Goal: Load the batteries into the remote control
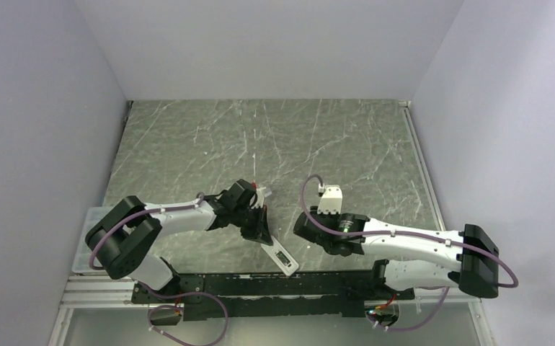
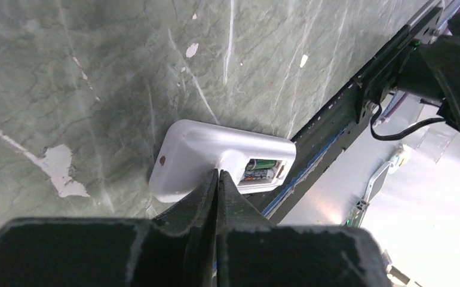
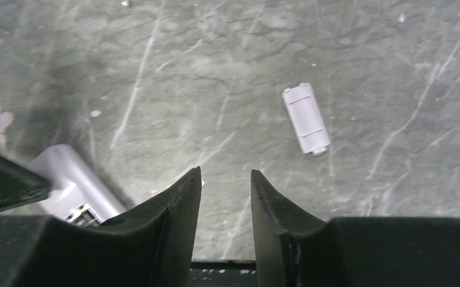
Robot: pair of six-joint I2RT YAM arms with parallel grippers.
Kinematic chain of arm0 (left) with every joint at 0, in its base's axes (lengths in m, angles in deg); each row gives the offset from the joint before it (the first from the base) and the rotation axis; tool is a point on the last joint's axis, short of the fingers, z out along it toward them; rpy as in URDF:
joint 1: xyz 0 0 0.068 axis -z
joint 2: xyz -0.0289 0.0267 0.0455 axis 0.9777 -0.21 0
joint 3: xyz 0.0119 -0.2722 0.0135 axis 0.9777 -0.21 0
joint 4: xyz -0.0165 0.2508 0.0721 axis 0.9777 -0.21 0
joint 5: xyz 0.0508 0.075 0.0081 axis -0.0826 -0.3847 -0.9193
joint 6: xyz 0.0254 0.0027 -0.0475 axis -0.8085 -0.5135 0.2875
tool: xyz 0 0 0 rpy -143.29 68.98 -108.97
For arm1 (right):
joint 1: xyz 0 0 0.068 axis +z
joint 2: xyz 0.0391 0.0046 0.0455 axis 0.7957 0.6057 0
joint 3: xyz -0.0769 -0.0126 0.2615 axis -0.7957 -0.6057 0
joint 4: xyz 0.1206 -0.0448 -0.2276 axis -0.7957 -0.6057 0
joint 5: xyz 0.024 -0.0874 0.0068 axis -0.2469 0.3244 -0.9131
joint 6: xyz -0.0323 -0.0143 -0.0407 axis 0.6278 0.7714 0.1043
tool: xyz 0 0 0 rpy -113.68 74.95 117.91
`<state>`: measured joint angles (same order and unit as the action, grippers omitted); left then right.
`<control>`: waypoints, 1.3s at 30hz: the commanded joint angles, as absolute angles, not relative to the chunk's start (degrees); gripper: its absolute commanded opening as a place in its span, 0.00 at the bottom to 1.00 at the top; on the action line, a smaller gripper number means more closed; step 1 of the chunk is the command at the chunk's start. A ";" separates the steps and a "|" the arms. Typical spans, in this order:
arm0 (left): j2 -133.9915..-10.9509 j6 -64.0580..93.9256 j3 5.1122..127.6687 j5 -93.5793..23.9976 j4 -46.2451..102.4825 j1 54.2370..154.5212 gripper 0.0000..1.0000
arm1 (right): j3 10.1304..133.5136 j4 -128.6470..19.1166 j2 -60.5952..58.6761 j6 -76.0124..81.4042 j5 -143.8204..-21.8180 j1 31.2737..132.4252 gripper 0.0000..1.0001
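The white remote control [image 2: 215, 149] lies back-up on the marble table near the front rail, also in the top view [image 1: 283, 258] and at the left of the right wrist view [image 3: 72, 179]. Its compartment is uncovered, and the two batteries [image 2: 261, 168] sit side by side inside. My left gripper [image 2: 217, 174] [image 1: 262, 235] is shut, with nothing between its fingers and its tips resting on the remote's back beside the compartment. My right gripper [image 3: 224, 176] stands open and empty over bare table, just right of the remote.
A small white battery cover [image 3: 306, 118] lies loose on the table beyond my right gripper. The black base rail [image 1: 274, 282] runs just in front of the remote at the near edge. A clear bin [image 1: 87, 245] sits at the left edge.
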<state>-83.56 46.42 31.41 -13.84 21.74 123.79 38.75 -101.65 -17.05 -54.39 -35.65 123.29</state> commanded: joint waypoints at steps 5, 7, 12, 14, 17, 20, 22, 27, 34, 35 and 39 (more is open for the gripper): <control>-73.62 42.90 36.70 -19.54 11.04 123.63 0.26 | 34.45 -96.46 -21.59 -44.37 -42.35 111.66 0.55; -71.62 42.65 37.34 -20.44 8.56 123.66 0.30 | 33.30 -95.98 -22.60 -44.67 -44.14 109.45 0.58; -66.41 42.93 37.87 -21.72 5.04 123.65 0.41 | 29.67 -94.14 -24.81 -48.28 -49.02 103.33 0.63; -64.43 42.91 38.13 -22.23 3.67 123.67 0.45 | 28.48 -94.36 -25.71 -51.50 -49.30 101.52 0.64; -61.57 42.81 38.49 -22.80 1.59 123.66 0.51 | 26.93 -95.88 -27.04 -57.60 -48.51 100.11 0.60; -59.97 42.73 38.49 -23.18 0.25 123.65 0.54 | 25.94 -97.58 -27.70 -60.68 -47.48 99.23 0.57; -59.47 42.76 38.28 -23.32 -0.02 123.67 0.54 | 25.45 -97.70 -27.72 -60.67 -47.39 98.69 0.54; -59.84 42.93 37.43 -23.11 0.80 123.67 0.54 | 24.00 -97.82 -27.03 -63.56 -48.39 97.75 0.45; -60.42 42.60 37.20 -22.45 1.59 123.67 0.54 | 20.85 -96.40 -28.49 -69.83 -48.83 96.67 0.36; -60.53 42.56 37.20 -22.40 1.55 123.67 0.54 | 20.62 -96.51 -28.47 -70.92 -48.67 96.36 0.35; -60.40 42.38 37.11 -22.61 1.50 123.67 0.54 | 20.36 -96.52 -28.23 -74.17 -47.82 95.52 0.33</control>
